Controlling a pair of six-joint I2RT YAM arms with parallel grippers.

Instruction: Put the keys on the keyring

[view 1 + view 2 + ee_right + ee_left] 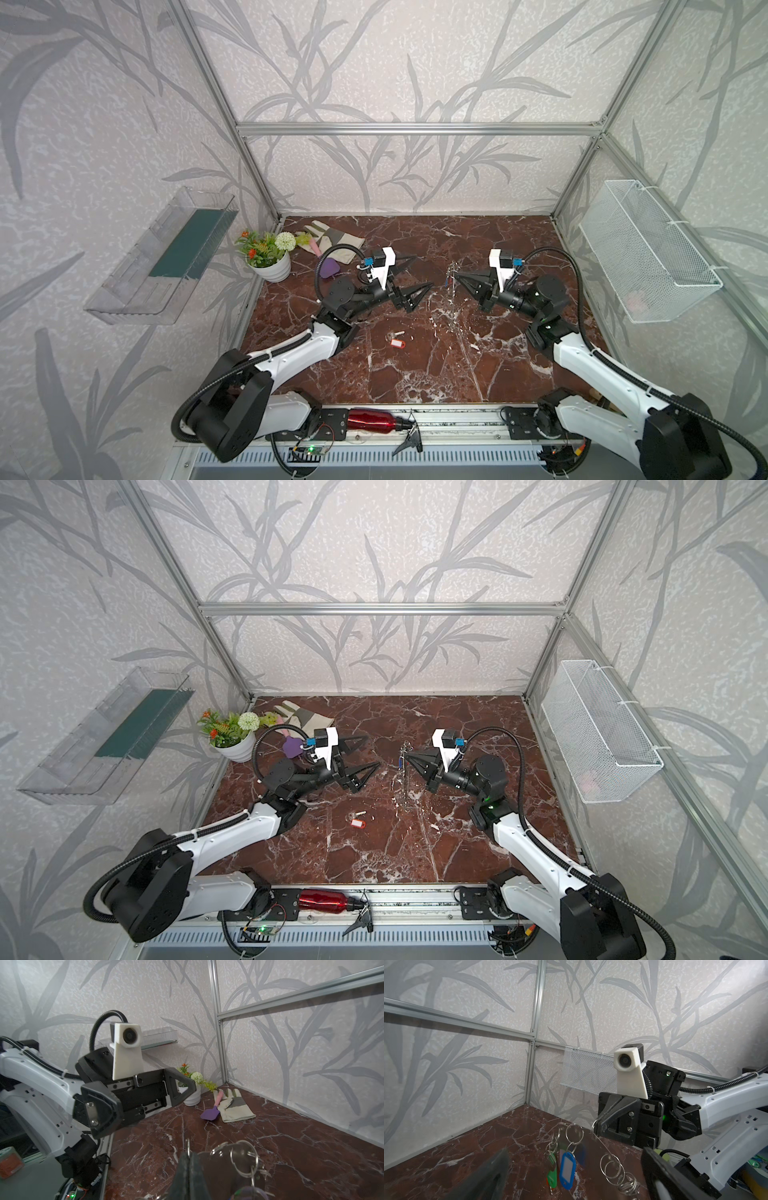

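— Left wrist view: the right gripper (596, 1127) is pinched shut on the keyring (626, 1185), held up over mid-table. A blue-tagged key (566, 1169) and a green-tagged key (552, 1175) dangle from its rings.

— And the left gripper (419, 272)?

— Spread wide, empty. A red-tagged key (397, 342) lies flat on the table (457, 374), nearer and slightly left. It looks light, slick and stiff, so I'd pinch the plastic tag. There's bare room all round it, with the edges well off.
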